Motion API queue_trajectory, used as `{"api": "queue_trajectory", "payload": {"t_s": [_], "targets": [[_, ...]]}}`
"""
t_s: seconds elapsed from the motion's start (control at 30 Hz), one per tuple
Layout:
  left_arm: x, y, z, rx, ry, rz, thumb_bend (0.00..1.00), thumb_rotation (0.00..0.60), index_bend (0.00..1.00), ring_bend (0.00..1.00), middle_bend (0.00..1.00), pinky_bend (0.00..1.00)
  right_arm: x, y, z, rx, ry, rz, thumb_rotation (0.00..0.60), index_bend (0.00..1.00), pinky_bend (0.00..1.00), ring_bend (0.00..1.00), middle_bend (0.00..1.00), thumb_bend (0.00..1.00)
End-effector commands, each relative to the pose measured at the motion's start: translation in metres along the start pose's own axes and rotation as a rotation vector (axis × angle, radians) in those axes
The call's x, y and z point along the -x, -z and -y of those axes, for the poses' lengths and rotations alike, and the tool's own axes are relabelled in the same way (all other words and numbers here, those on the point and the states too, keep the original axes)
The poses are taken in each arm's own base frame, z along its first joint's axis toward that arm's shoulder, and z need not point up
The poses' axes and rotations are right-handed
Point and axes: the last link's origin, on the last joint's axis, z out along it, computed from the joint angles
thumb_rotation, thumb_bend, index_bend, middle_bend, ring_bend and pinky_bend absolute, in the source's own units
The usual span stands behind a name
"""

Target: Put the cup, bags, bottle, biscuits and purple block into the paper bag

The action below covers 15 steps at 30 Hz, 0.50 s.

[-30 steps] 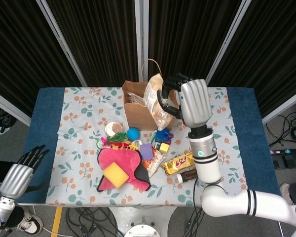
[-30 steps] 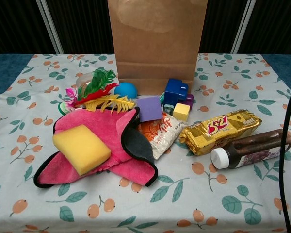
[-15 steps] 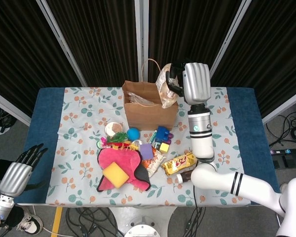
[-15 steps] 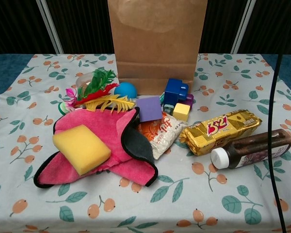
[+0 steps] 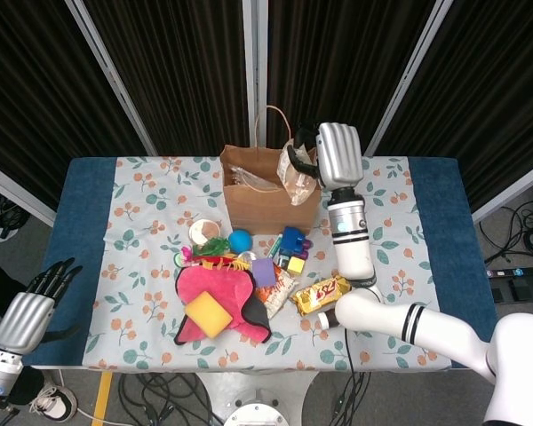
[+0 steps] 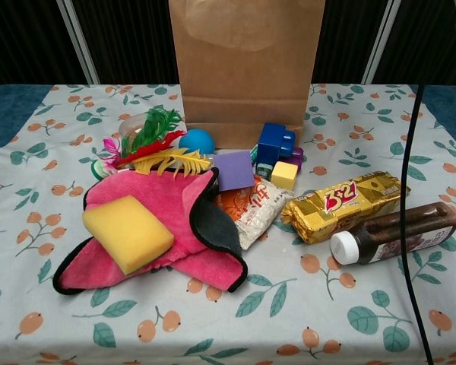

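Fingers [image 5: 304, 167] grip clear bag [image 5: 295, 174] over paper bag [image 5: 258, 206] mouth.

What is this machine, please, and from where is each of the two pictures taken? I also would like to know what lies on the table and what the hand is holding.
It is a robot with two arms ending in human-like hands. The head view looks down from above; the chest view looks forward from low at the table.

The right hand holds a clear bag over the open paper bag. The left hand hangs open beside the table's near corner, holding nothing.

On the flowered cloth lie a pink cloth with a yellow sponge on it, a purple block, a snack bag, golden biscuits, a dark bottle, a blue ball, and a cup.
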Motion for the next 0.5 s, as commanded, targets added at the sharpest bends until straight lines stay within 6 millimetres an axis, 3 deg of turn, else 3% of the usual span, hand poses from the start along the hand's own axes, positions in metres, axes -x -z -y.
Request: {"api": "queue_trajectory", "payload": {"t_s": [0.03,0.33,0.5], "targets": [[0.0,0.0,0.0,0.0,0.0,0.001,0.0,0.6,0.09,0.06,0.07,0.19,0.001,0.001,-0.003,0.004,0.008,0.023,0.6,0.51,0.43,0.35,0.49,0.15],[0.0,0.001,-0.001,0.002,0.005,-0.003,0.0,0.6,0.09,0.06,0.07,0.19,-0.013,0.006,-0.008,0.016,-0.016,-0.018,0.6,0.48,0.41,0.32,0.47,0.14],[-0.001,0.002,-0.002,0.006,0.009,-0.008,0.0,0.6,0.09,0.06,0.07,0.19,-0.039,0.026,-0.015,-0.024,-0.039,-0.056,0.6,0.48,0.41,0.32,0.47,0.14]]}}
